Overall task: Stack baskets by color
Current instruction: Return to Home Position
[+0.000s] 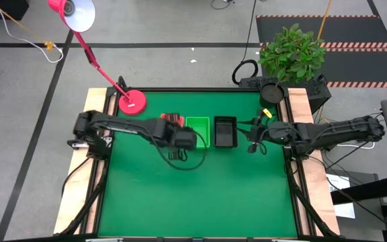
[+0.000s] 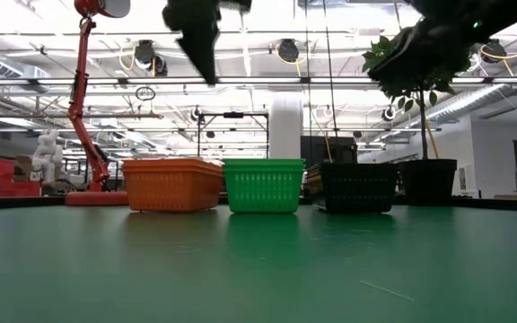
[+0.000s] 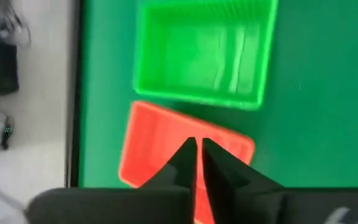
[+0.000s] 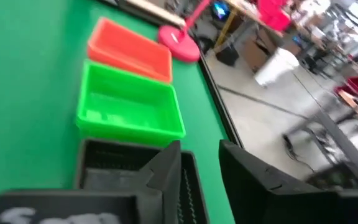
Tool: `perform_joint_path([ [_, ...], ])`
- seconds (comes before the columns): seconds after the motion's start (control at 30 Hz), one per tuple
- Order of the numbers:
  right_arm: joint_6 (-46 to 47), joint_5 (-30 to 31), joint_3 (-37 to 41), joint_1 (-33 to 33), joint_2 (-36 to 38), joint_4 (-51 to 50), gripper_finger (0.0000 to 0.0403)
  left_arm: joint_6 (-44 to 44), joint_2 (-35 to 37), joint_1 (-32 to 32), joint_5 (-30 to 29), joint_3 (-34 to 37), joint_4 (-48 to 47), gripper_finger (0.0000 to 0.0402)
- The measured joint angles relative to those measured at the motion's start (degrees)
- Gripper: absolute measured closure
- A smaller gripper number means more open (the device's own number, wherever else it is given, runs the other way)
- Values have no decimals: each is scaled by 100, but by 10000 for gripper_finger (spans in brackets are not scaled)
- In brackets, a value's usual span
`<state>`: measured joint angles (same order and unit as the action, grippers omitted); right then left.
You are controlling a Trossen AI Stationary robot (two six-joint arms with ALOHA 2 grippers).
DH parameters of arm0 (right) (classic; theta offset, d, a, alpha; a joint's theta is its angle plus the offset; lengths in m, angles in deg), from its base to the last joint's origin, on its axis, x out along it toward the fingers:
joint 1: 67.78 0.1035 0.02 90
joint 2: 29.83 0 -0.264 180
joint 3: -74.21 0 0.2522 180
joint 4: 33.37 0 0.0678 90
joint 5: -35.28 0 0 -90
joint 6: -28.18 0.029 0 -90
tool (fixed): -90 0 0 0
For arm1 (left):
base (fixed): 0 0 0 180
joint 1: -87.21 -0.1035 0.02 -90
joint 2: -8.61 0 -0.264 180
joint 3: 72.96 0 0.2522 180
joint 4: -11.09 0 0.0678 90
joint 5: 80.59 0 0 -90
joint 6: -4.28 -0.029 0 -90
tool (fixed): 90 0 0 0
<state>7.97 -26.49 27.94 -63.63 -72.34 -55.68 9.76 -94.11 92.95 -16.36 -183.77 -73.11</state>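
Three stacks of nested baskets stand in a row on their bottoms near the table's far edge: an orange-red stack (image 1: 171, 121), a green stack (image 1: 198, 130) and a black stack (image 1: 225, 131). My left gripper (image 1: 187, 140) hangs above the orange-red stack (image 3: 157, 146), tilted downward, shut and holding nothing; its fingertips (image 3: 196, 155) stand clear above it. My right gripper (image 1: 252, 138) hovers open just right of the black stack (image 4: 104, 165), with nothing between its fingers (image 4: 201, 162).
A pink lamp base (image 1: 132, 103) stands at the table's far left, just beyond the orange-red stack. A potted plant (image 1: 291, 50) and a black device sit past the far right corner. Green mat (image 1: 193, 195) stretches from the baskets to the near edge.
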Motion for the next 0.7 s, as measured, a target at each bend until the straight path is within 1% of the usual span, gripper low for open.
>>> perform_joint_path([
  [0.07, 47, -282, 0, 19, 224, -42, 317, -123, 353, -56, 5, 157, 376, 393],
  [0.1, 96, -425, 0, 19, 327, -37, 327, -199, 588, -71, 9, 342, 622, 396],
  [0.23, 253, -754, 0, 19, 613, -133, 374, -444, 1674, -140, 19, 1491, 1925, 389],
  [0.3, 346, -754, 24, 19, 692, -93, 394, -457, 2249, -173, 16, 2102, 2466, 388],
  [0.37, 401, -754, 118, 19, 745, -63, 398, -489, 2814, -177, 5, 2687, 3095, 393],
  [0.43, 436, -751, 257, 19, 795, 129, 395, -575, 3380, -160, 7, 3271, 3623, 398],
  [0.57, 459, -767, 548, 19, 869, 461, 398, -955, 4444, -161, 13, 4463, 4900, 392],
  [0.63, 542, -942, 644, 19, 898, 507, 401, -1083, 4891, -165, 8, 4948, 5294, 391],
  [0.7, 757, -1110, 745, 19, 911, 535, 401, -974, 5313, -155, 30, 5351, 5284, 396],
])
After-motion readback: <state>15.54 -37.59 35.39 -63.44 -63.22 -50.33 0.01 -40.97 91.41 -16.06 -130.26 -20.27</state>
